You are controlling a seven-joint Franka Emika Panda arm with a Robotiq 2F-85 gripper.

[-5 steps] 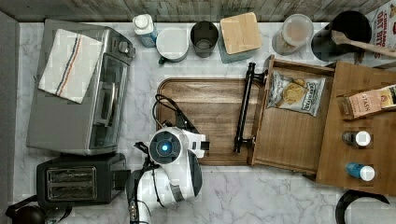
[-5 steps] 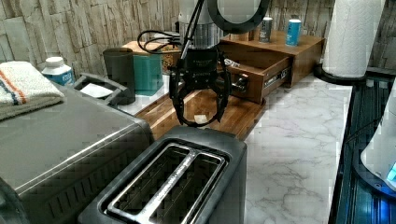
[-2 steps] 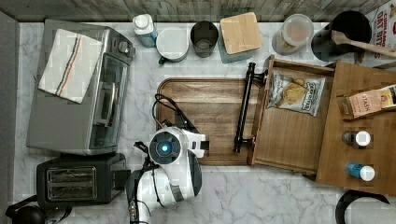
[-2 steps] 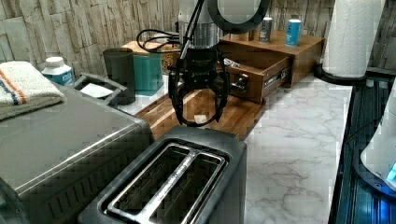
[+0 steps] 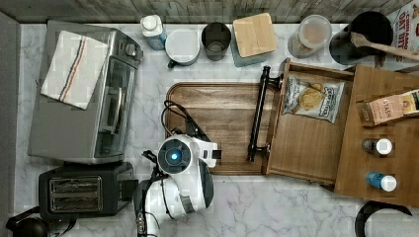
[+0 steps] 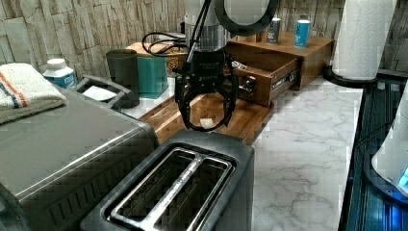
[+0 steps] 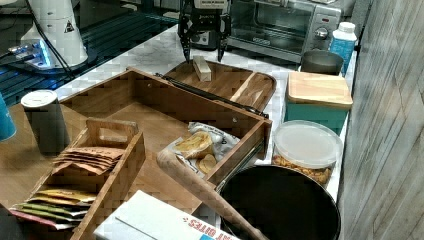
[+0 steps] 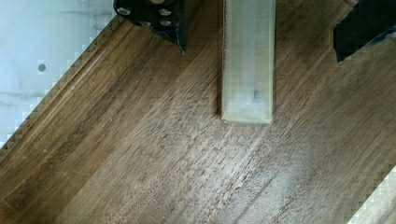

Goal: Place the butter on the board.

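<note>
The butter [image 8: 247,60] is a pale rectangular stick lying flat on the board [image 8: 140,163], the dark-brown wooden one with a rim groove [image 5: 222,108]. It rests near the board's corner closest to the toaster, seen as butter [image 7: 202,67] and butter [image 6: 207,123]. My gripper [image 6: 206,122] hangs open straight over it, one finger on each side, neither touching the stick. In the right view, the gripper [image 7: 203,56] has its tips just above the butter. In the top view, the arm's white wrist [image 5: 180,158] covers the butter.
A black toaster [image 5: 81,190] and a silver toaster oven [image 5: 84,94] stand at the top view's left of the board. An open wooden drawer box [image 5: 306,148] with a black bar handle [image 5: 258,116] borders the board's other side. Cups and jars line the back wall.
</note>
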